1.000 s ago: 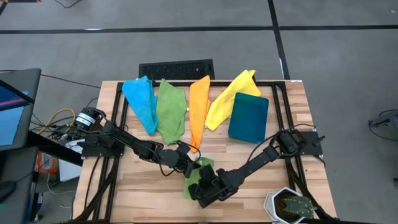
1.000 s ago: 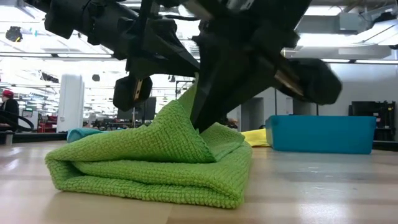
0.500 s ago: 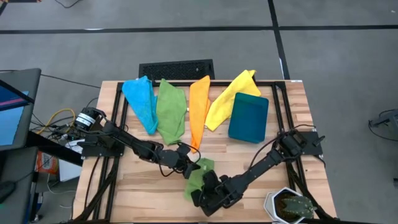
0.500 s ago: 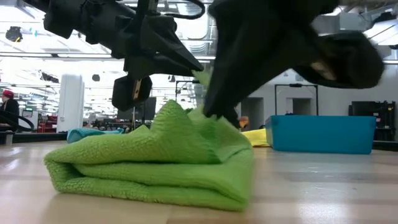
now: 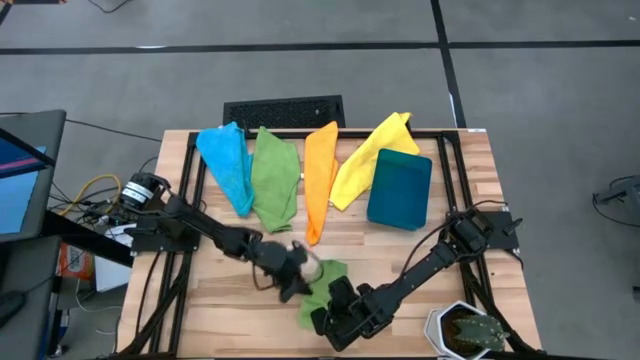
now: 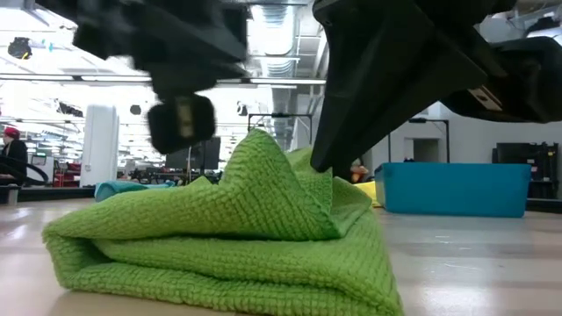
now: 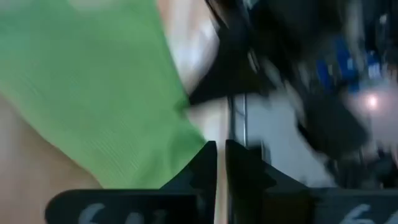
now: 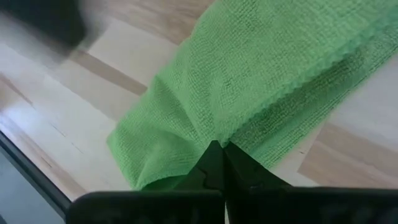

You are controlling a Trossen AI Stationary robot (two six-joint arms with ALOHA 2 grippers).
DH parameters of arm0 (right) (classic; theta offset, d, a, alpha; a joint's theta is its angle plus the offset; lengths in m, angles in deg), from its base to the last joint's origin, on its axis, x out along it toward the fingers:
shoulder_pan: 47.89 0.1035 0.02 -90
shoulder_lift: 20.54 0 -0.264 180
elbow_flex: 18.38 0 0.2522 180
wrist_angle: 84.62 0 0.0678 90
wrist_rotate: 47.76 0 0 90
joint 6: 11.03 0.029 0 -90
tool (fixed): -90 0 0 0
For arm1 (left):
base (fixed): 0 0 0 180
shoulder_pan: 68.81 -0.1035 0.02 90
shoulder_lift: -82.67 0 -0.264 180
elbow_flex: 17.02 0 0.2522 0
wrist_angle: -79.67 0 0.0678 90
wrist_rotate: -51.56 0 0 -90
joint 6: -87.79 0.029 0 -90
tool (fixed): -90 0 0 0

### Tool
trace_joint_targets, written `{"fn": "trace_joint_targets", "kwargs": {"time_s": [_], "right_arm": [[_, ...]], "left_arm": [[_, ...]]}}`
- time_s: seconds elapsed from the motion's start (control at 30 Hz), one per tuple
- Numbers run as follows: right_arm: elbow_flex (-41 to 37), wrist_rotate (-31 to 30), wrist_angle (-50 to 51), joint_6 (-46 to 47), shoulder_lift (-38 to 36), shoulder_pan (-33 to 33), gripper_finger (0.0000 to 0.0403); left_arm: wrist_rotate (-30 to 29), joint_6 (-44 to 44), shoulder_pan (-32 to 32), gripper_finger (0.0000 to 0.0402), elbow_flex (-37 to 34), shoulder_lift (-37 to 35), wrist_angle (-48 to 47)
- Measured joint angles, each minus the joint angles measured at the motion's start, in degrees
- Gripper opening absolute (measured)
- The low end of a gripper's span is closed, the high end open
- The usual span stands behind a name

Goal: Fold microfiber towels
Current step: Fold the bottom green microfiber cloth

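A folded green microfiber towel (image 5: pixel 325 280) lies on the wooden table near its front edge, with its top layer drawn up into a peak (image 6: pixel 261 140). My right gripper (image 8: pixel 217 152) is shut on it, reaching in from the table's right. My left gripper (image 5: pixel 290 283) hovers just left of the towel. In the left wrist view its fingers (image 7: pixel 221 155) are shut with nothing between them and the towel (image 7: pixel 93 93) lies beside them. In the low view the left gripper is a blur (image 6: pixel 180 123) above the towel's left part. My right gripper pinches a raised fold of the green towel's upper layer (image 8: pixel 214 134) between its two fingers. The fingers (image 6: pixel 327 162) slant down onto it from the table's right and near side. The towel's lower folds (image 6: pixel 219 263) rest on the table and the held layer tents up slack.
Four spread towels hang over the far edge: light blue (image 5: pixel 225 160), green (image 5: pixel 275 178), orange (image 5: pixel 320 175), yellow (image 5: pixel 368 160). A dark teal bin (image 5: pixel 400 188) stands at the far right. A potted plant (image 5: pixel 465 330) sits at the near right corner.
My left gripper has come off the towel's raised corner, rolled and swung a little toward the table's left. My right gripper has drawn the towel slightly toward the near edge. The towel's top layer now stands in a broader peak.
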Motion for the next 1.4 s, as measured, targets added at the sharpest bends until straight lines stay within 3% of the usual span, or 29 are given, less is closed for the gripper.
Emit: {"fn": "trace_joint_targets", "kwargs": {"time_s": [0.1, 0.27, 0.37, 0.6, 0.8, 0.9, 1.4], "right_arm": [[0.0, 0.0, 0.0, -0.02, 0.0, 0.48, 0.0017], [0.0, 0.0, 0.02, -0.07, 0.0, 1.16, 0.0015], [0.0, -0.02, 0.02, -0.09, 0.0, 1.35, 0.0016], [0.0, -0.05, 0.02, -0.15, 0.0, 1.35, 0.0021], [0.0, -0.22, -0.01, -0.15, 0.0, 1.53, 0.0019], [0.0, 0.08, -0.05, -0.15, 0.0, 1.62, 0.0023], [0.0, 0.87, 0.0, -0.61, 0.0, 1.62, 0.0026]], "left_arm": [[-3.99, 2.36, 4.31, 0.0003, 0.0, -0.02, -2.48], [-20.78, 3.94, 8.59, 0.0002, 0.0, -0.02, -6.22], [-24.72, 6.89, 9.46, 0.0001, 0.0, -0.02, -5.6], [-27.33, 12.68, 9.57, 0.0, 0.0, 0.31, -5.07], [-24.17, 16.23, 9.44, 0.0, 0.0, 5.95, 2.84], [-25.32, 17.55, 9.42, 0.0, 0.0, 7.92, 4.8], [-24.17, 25.24, 5.85, 0.0, 0.0, 8.44, 5.99]]}}
